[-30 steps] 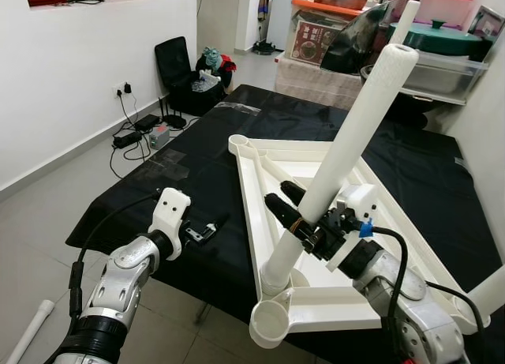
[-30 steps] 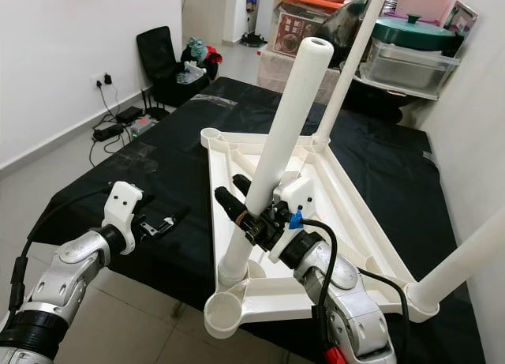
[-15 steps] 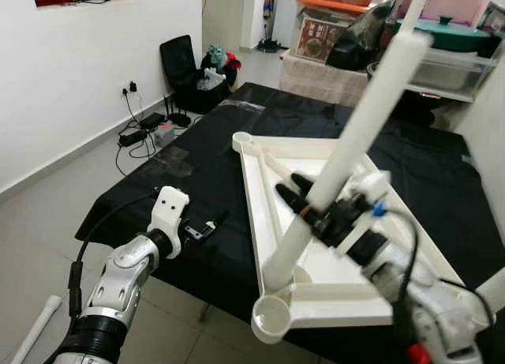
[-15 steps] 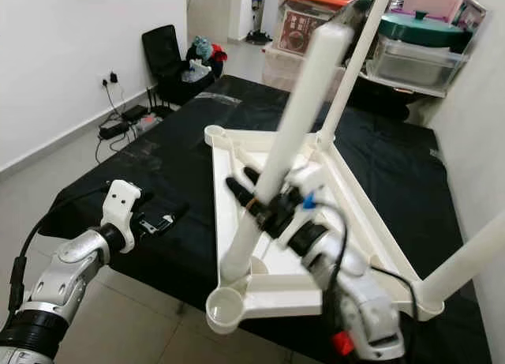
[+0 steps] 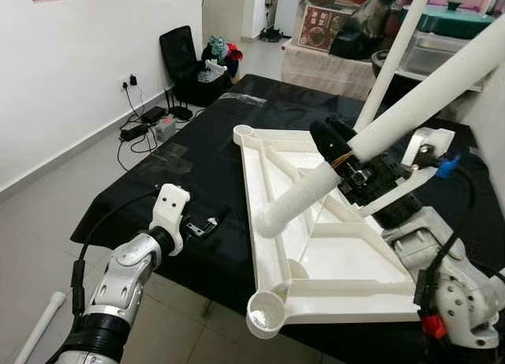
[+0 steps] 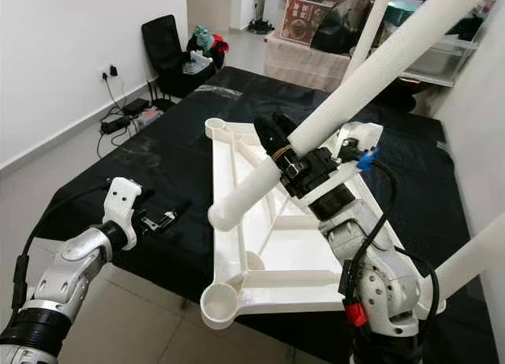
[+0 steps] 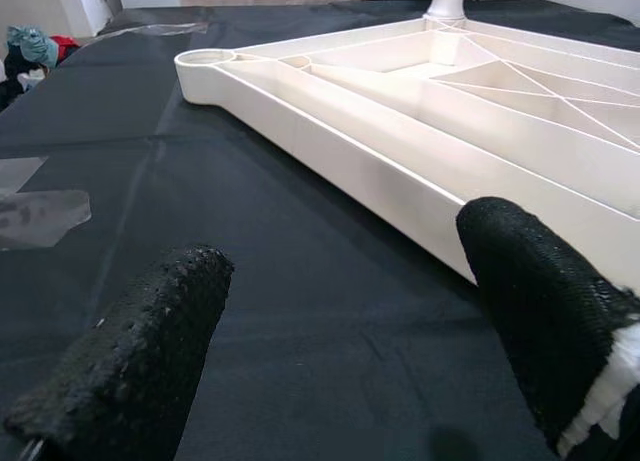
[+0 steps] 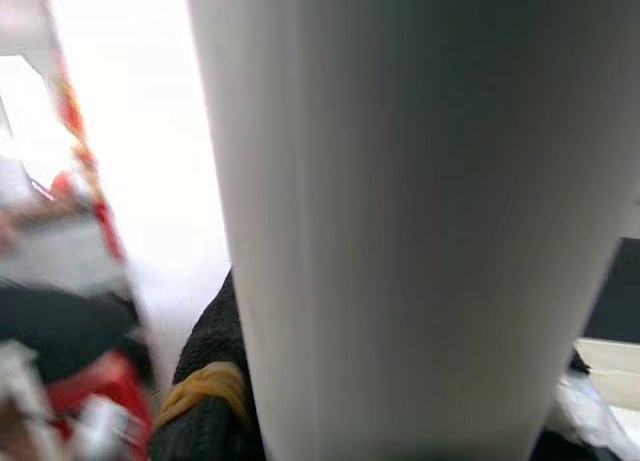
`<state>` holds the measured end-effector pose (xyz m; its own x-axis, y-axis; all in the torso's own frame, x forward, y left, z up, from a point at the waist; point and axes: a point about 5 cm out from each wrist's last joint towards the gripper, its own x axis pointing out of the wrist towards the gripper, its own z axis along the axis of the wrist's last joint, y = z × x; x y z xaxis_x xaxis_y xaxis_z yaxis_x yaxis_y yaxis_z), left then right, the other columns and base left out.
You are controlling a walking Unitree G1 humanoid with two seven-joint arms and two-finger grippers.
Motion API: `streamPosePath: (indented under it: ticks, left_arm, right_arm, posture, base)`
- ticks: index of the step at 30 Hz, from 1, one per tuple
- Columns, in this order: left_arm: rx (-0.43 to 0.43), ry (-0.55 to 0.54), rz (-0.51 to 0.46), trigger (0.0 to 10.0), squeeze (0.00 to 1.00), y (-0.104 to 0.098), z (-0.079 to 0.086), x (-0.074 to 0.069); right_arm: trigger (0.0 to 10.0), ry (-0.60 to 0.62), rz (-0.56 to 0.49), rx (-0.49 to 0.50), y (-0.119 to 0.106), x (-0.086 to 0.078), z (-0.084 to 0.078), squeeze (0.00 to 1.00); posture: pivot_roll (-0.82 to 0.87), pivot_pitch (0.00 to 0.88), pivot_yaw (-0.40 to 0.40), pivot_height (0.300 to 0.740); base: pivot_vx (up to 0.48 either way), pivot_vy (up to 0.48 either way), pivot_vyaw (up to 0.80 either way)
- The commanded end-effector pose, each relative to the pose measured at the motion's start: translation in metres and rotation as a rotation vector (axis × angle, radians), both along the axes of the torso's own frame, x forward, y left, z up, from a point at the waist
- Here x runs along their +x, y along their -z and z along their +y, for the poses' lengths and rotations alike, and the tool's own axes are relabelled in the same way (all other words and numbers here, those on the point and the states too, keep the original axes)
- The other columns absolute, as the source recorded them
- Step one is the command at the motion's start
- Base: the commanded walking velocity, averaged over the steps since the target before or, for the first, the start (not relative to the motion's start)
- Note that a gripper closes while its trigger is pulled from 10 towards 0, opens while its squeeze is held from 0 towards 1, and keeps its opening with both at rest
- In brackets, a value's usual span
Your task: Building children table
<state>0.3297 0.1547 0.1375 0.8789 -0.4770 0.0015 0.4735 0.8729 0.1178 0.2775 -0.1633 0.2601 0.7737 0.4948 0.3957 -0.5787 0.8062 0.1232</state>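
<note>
While right pincer clamps white leg over tabletop frame, left pincer spread, empty

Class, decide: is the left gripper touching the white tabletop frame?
Apart. In the left wrist view, black cloth shows between the left gripper and the white tabletop frame's edge.

Work surface: black-covered table.
You see the white trapezoid tabletop frame lying flat on it.
</note>
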Motion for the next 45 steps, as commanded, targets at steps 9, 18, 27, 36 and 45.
streamPosePath:
  ticks: [9,18,27,36,45]
  left_arm:
    - [-0.006,-0.011,0.002,10.0,0.00,0.003,-0.001,0.000]
    - [-0.003,-0.018,0.000,10.0,0.00,0.003,-0.001,0.001]
    - [-0.009,-0.015,0.000,10.0,0.00,0.004,-0.005,0.001]
    - [-0.009,-0.029,0.000,10.0,0.00,0.005,-0.002,-0.001]
    - [-0.012,-0.031,0.006,10.0,0.00,0.006,-0.002,-0.001]
  right_arm:
    - [10.0,0.295,0.034,-0.080,0.010,0.021,-0.008,0.00]
    - [10.0,0.507,-0.018,-0.001,0.004,0.031,-0.012,0.00]
    - [10.0,0.676,-0.186,0.000,-0.013,0.036,-0.004,0.00]
    - [10.0,0.673,-0.119,0.009,0.015,0.043,0.015,0.00]
    - [10.0,0.373,0.098,0.170,0.024,0.036,0.022,0.00]
  posture:
    - [0.05,0.000,-0.092,0.740]
    - [0.06,0.000,-0.094,0.740]
    - [0.06,0.000,-0.098,0.740]
    - [0.07,0.000,-0.107,0.740]
    - [0.04,0.000,-0.092,0.740]
  base:
    - [0.000,0.000,0.00]
    - [0.000,0.000,0.00]
    - [0.000,0.000,0.00]
    - [0.000,0.000,0.00]
    - [0.000,0.000,0.00]
